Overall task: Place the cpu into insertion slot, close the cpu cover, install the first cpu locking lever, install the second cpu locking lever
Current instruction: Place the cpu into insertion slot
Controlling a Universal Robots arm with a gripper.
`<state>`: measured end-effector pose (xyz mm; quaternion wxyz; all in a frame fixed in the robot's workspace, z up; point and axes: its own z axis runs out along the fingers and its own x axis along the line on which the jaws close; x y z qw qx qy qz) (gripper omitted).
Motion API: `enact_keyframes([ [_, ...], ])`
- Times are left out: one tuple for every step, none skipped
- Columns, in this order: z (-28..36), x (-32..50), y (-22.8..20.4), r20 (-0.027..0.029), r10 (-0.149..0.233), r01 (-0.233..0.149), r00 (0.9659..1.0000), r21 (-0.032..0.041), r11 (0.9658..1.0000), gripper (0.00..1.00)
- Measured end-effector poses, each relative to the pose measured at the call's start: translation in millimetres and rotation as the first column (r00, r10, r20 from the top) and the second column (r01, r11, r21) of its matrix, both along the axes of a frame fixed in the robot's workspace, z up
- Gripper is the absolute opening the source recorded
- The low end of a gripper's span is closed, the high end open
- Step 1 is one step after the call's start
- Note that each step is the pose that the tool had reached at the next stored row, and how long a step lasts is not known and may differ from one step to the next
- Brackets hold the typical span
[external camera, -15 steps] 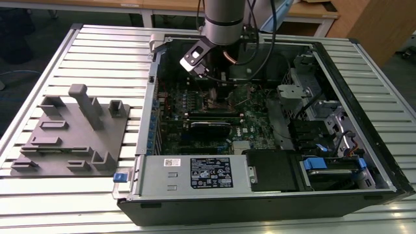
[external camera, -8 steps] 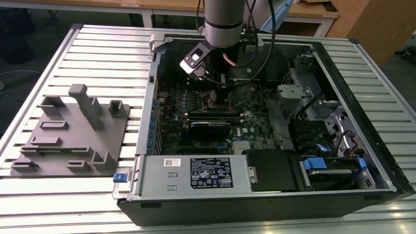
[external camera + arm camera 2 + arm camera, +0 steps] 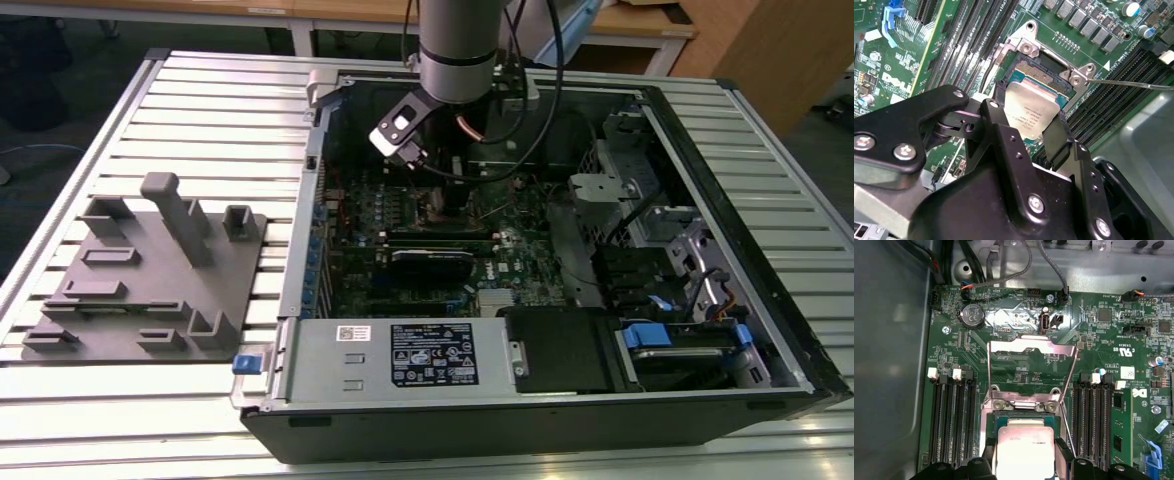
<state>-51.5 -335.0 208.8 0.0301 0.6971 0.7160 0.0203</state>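
The end effector (image 3: pixel 1030 114) is clamped on the cpu (image 3: pixel 1029 106), a black finger (image 3: pixel 1056 135) pressed against each of two opposite edges. The chip sits tilted over the insertion slot (image 3: pixel 1046 75), leaving part of the slot's pin field bare; whether it touches the slot I cannot tell. Beyond the slot, the cpu cover (image 3: pixel 1031 346) stands swung open over the green circuit board (image 3: pixel 1104 340). Around that is the open computer case (image 3: pixel 534 400), resting on the slatted surface (image 3: pixel 200 110).

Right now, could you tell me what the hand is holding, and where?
The hand grips the cpu by two opposite edges, above the insertion slot.
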Motion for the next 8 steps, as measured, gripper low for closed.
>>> enact_keyframes([
  [0.0, 0.0, 0.0, -0.0001, 0.000, 0.000, 1.0000, -0.0001, 1.0000, 0.54],
  [0.0, 0.0, 0.0, -0.0001, 0.000, 0.000, 1.0000, -0.0001, 1.0000, 0.54],
  [-0.8, -0.1, 0.1, 0.0003, 0.000, 0.000, 1.0000, 0.0003, 1.0000, 0.54],
  [-1.6, -0.1, 0.1, 0.0002, 0.000, 0.000, 1.0000, 0.0003, 1.0000, 0.54],
  [-1.9, -0.2, 0.0, 0.0001, 0.000, 0.000, 1.0000, 0.0001, 1.0000, 0.54],
  [-1.9, -0.2, 0.0, -0.0001, 0.000, 0.000, 1.0000, -0.0001, 1.0000, 0.54],
  [-2.1, -0.3, 0.0, 0.0000, 0.000, 0.000, 1.0000, -0.0001, 1.0000, 0.54],
  [-2.2, -0.9, 0.1, 0.0000, 0.000, 0.000, 1.0000, -0.0001, 1.0000, 0.54],
])
